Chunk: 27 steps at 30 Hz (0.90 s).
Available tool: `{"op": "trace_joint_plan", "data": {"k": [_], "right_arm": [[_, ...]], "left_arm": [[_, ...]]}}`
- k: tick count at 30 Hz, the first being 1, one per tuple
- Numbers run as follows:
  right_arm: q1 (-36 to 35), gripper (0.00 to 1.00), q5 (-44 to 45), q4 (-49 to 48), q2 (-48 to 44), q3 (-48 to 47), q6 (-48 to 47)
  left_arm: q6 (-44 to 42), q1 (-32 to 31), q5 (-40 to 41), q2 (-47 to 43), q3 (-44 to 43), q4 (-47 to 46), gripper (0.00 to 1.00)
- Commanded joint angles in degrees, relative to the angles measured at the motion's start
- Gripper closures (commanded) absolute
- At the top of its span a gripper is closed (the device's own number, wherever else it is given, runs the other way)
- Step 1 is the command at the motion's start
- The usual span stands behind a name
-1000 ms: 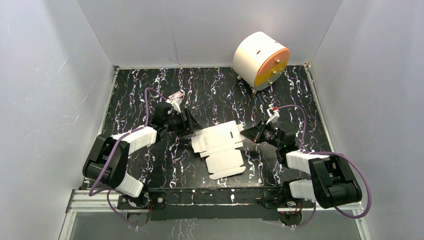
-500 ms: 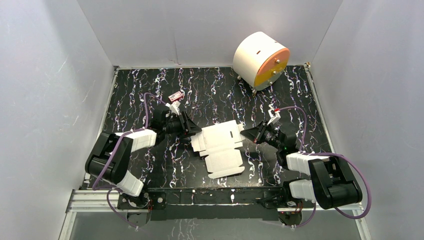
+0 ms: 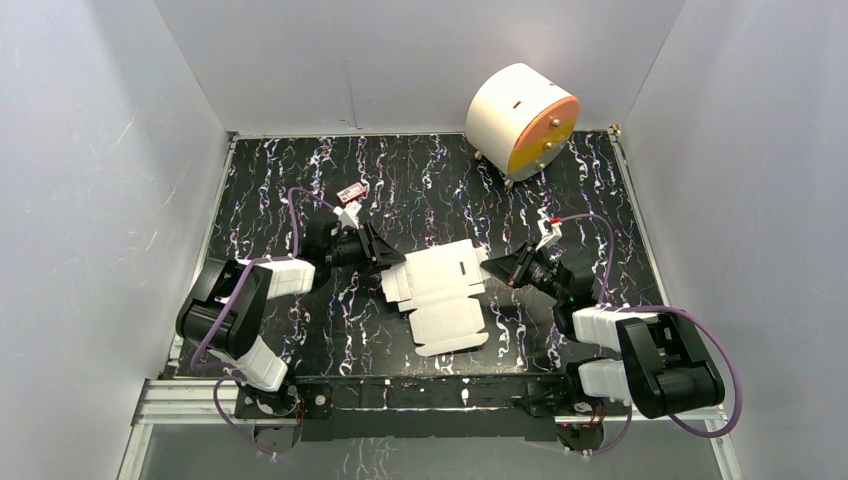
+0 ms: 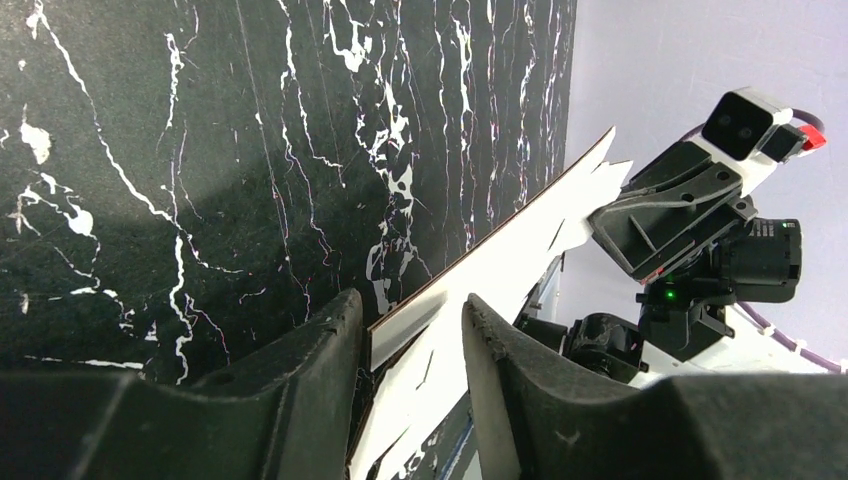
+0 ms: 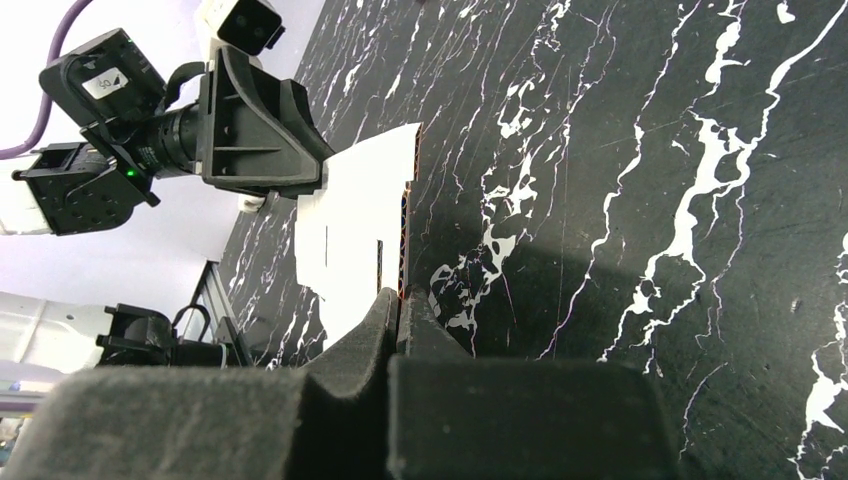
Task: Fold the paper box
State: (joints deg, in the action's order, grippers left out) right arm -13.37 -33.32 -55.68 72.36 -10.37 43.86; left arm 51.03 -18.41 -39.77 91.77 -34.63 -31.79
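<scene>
Flanking the paper box (image 3: pixel 440 290) with one arm at each side, at the middle of the black marbled table (image 3: pixel 290 180).

On the left, my left gripper (image 3: pixel 393 262) sits at the sheet's left edge. Its wrist view shows the jaws parted, one finger on each side of the white card, not pinched down on it. Between the arms the box is a flat die-cut sheet with its tabs spread, one panel reaching toward the near edge. On the right, my right gripper (image 3: pixel 490 265) meets the sheet's right edge, and from its wrist view I see the jaws closed, with the card's edge clamped in the seam between the pads. Farther right, at the back wall, a white cylinder with an orange face (image 3: pixel 520 120) stands well apart from the box.
</scene>
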Motion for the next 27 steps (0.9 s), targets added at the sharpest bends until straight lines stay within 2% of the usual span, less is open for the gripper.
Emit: {"op": "trace_joint_plan", "data": {"k": [1, 8, 15, 19, 27], "right_arm": [[-0.3, 1.00, -1.5, -5.8, 0.3, 0.3, 0.8], [-0.4, 1.00, -1.5, -6.1, 1.1, 0.7, 0.2], [-1.7, 1.00, 0.8, -2.3, 0.5, 0.2, -2.9], [-2.9, 1.00, 3.2, 1.1, -0.6, -0.4, -4.6], [-6.3, 1.00, 10.6, 10.0, -2.9, -3.0, -7.7]], "left_arm": [[1.3, 0.4, -2.5, 1.2, 0.5, -4.2, 0.64], [1.3, 0.4, -1.8, 1.7, -0.7, -4.6, 0.88], [-5.8, -0.5, 4.9, -0.7, -4.7, 9.3, 0.90], [-11.7, -3.7, 12.2, -1.6, -9.7, 20.5, 0.89], [-17.2, -8.9, 23.1, -1.3, -17.5, 32.9, 0.88]]}}
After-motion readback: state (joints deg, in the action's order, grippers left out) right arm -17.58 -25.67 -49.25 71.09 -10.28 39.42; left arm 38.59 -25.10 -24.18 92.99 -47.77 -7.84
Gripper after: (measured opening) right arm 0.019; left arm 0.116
